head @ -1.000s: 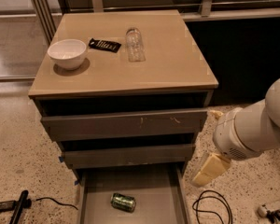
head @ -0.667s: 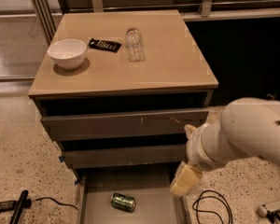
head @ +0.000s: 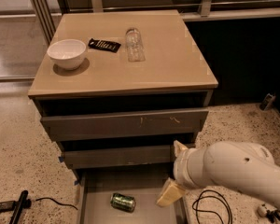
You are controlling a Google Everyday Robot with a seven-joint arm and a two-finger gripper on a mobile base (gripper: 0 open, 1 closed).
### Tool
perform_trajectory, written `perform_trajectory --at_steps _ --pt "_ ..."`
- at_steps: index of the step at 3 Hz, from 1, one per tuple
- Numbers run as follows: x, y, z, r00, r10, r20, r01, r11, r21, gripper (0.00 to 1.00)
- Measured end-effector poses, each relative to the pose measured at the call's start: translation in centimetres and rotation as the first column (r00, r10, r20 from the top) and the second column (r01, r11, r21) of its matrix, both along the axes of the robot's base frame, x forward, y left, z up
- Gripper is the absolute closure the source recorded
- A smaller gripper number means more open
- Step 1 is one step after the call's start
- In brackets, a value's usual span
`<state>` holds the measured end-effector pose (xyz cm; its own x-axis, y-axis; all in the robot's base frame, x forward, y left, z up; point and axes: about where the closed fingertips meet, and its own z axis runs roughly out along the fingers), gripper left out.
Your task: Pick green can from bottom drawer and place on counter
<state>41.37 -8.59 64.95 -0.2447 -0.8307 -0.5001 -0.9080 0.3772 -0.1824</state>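
- The can lay on its side on the grey floor of the bottom drawer, which stood pulled out toward the near side; the can sat near the drawer's near middle, touching neither wall
- The hand hung at the right side of that drawer, just right of the can and apart from it; its two tan fingers were spread wide, one up by the middle drawer, the other low over the bottom drawer's right edge; it held nothing
- The white arm reached in from the right, over the speckled floor
- The top drawer and the middle drawer were pushed in
- On the tabletop a white bowl stood at the left; a flat black thing lay just right of it; a clear jar lay further right, near the far middle; the three were apart from one another
- A black cable coiled on the floor right of the bottom drawer; a black tool with a cord lay at the near left
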Motion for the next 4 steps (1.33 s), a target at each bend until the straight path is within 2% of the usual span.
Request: perform_trajectory --at_steps 1,2,3,4 --pt "0.4 0.5 -2.7 0.9971 -0.025 0.072 0.02 0.998 0.06 0.0" --pt "2.1 1.6 -5.4 0.9941 -0.007 0.108 -0.005 0.993 0.118 0.0" --pt "4.6 4.0 -9.8 0.9969 0.036 0.07 -0.049 0.98 0.191 0.0" --pt "6.4 4.1 -12.8 0.9996 0.027 0.005 -0.027 0.967 0.251 0.0"
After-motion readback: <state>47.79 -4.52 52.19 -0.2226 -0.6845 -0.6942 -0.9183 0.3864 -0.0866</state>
